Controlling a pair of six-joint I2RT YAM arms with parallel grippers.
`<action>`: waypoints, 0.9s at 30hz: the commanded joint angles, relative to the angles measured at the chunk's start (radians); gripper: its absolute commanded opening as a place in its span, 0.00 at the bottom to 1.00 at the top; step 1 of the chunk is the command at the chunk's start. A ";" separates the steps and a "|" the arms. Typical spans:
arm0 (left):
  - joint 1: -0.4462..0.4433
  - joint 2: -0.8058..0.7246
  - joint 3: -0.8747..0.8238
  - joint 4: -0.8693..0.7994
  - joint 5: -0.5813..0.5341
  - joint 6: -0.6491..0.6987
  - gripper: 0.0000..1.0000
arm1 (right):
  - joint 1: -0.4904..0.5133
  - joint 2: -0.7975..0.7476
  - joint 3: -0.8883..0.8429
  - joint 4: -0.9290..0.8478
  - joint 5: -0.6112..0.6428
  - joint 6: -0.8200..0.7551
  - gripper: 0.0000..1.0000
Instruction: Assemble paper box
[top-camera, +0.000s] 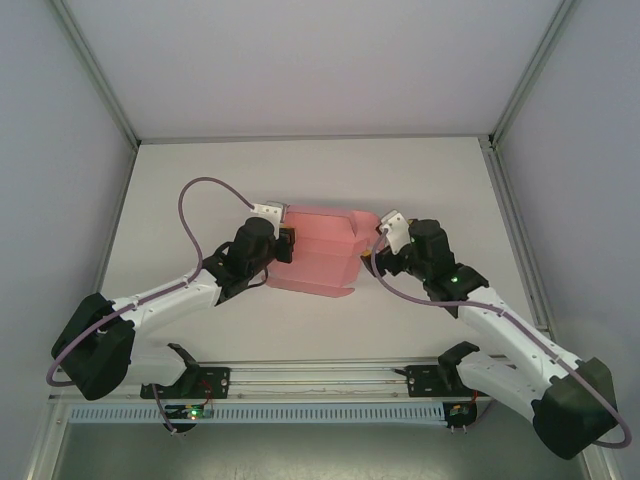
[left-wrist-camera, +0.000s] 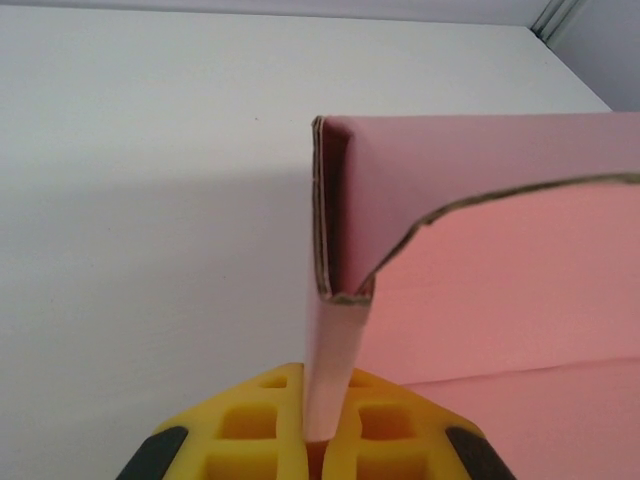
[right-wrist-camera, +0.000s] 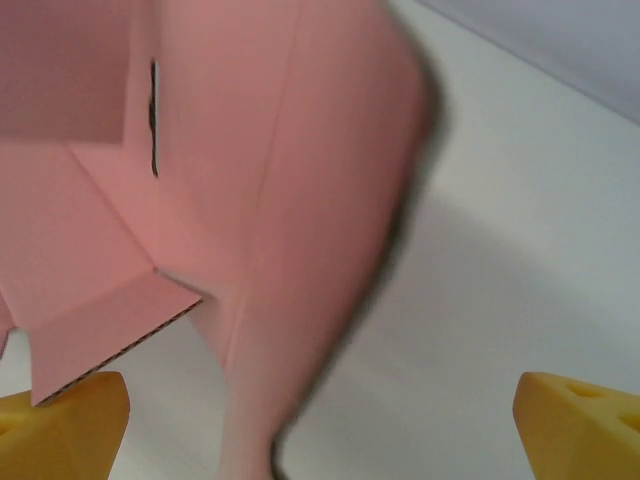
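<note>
On the white surface (top-camera: 300, 170), near its middle, we see the pink box (top-camera: 320, 255) half folded, its walls partly raised. Our left claw (left-wrist-camera: 318, 445) is clenched on a thin flap at its left end. Our right claw (right-wrist-camera: 320, 428) gapes wide at the right end, with card between its spread fingers.

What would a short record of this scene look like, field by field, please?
Object: pink thin-card paper box, partly folded, walls partly raised
Surface: white table
Left gripper: shut on a thin upright card wall at the box's left end
Right gripper: open, a card flap between its jaws, unclamped
Stage: assembly unfinished
</note>
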 joint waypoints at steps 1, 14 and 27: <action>-0.001 -0.002 0.014 0.046 0.064 0.028 0.00 | -0.002 0.021 -0.017 0.181 -0.040 0.008 0.98; 0.000 0.005 0.011 0.087 0.101 0.028 0.00 | 0.153 0.147 -0.024 0.236 -0.041 -0.165 0.98; 0.008 -0.013 -0.012 0.033 -0.120 -0.011 0.00 | 0.115 -0.136 -0.053 0.124 0.038 -0.023 0.98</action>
